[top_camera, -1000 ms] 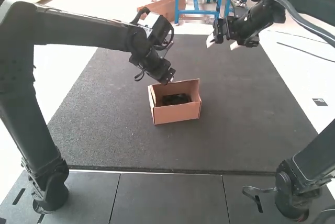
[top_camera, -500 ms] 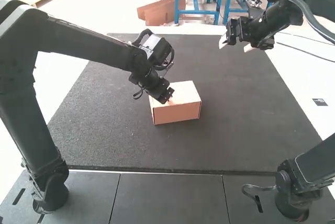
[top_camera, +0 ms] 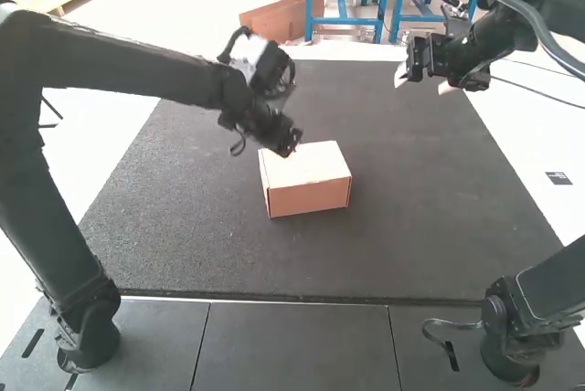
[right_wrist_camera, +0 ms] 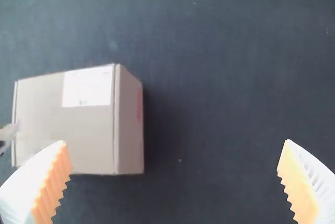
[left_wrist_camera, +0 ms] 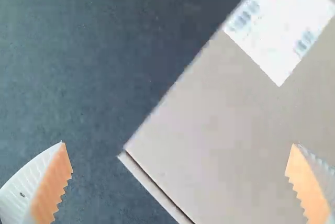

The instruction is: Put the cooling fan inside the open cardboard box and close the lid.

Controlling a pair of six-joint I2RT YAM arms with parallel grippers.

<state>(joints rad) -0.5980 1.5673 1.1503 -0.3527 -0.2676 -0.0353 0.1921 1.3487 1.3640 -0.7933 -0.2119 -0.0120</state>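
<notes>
Dark textured mat (top_camera: 430,227) covers the table centre, with smooth grey panels (top_camera: 292,345) along the lower edge. Cardboard box (top_camera: 306,179) sits at frame centre, lid flat down so its inside is hidden. Left gripper (top_camera: 281,140), blurred, hovers by the box's upper-left corner, fingers spread and empty; right gripper (top_camera: 422,76) hangs at upper right, well apart from the box, also spread and empty.

A dark mat (top_camera: 411,227) is covering the middle of the pale table (top_camera: 530,144). A small black tag (top_camera: 558,177) is lying on the table just right of the mat. Black panels (top_camera: 292,345) are running along the near edge.
</notes>
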